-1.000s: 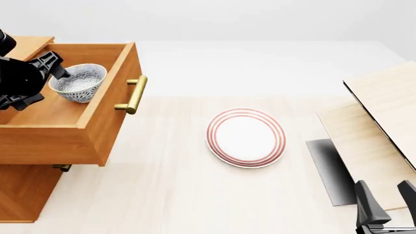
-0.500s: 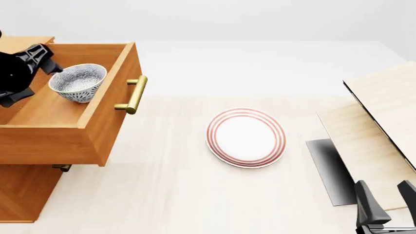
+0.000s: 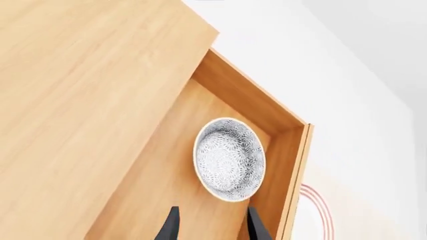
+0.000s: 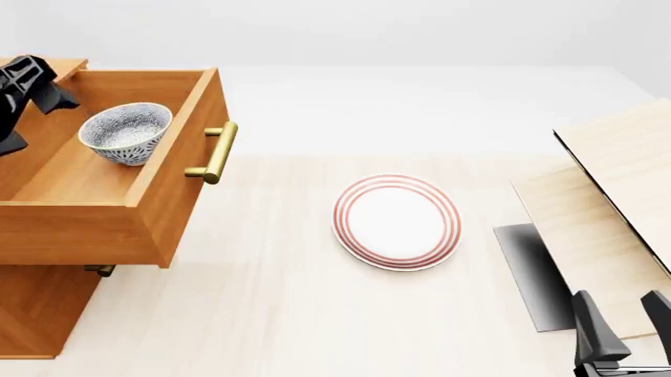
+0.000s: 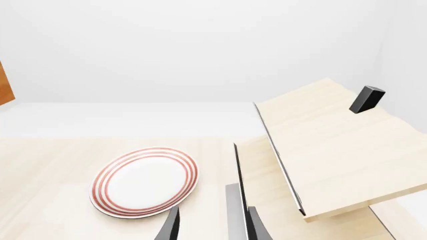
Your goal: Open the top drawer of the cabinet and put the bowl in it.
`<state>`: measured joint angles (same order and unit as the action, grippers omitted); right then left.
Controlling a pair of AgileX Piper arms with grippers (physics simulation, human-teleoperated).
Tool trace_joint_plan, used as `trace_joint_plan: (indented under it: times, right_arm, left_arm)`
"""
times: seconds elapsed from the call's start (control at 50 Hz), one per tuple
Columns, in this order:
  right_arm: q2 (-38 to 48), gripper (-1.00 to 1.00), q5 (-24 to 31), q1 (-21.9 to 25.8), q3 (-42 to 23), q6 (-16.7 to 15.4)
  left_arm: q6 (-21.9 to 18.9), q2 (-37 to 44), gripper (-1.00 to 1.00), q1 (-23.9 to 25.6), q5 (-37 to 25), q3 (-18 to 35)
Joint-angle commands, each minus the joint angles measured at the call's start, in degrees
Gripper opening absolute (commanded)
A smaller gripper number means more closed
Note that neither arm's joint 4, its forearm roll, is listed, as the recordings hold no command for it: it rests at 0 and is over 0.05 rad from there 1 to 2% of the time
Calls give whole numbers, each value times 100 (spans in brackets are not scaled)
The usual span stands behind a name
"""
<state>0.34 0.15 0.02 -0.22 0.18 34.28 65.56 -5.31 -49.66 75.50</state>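
The top drawer of the orange-brown cabinet stands pulled out, brass handle facing right. The speckled grey-blue bowl sits upright on the drawer floor, also seen in the left wrist view. My left gripper hovers above the drawer's back left corner, apart from the bowl; its open fingers hold nothing. My right gripper rests open at the near right edge, far from the cabinet, nothing between its fingers.
A white plate with red rings lies mid-table. Pale light-wood boards lean at the right over a dark grey patch. A lower drawer's handle peeks out under the open drawer.
My left gripper has drawn back up and to the left, away from the bowl. The bowl stays in the drawer. The right arm has not moved.
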Motion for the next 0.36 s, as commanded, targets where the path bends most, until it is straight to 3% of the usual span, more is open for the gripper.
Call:
trace_joint_plan:
  times: [0.02,0.36]
  right_arm:
    - [-3,100,-5,-1,2,-4]
    - [-3,100,-5,-1,2,-4]
  left_arm:
    - [-57,-372,100,71,-283,22]
    - [-193,-940,100,256,-703,226]
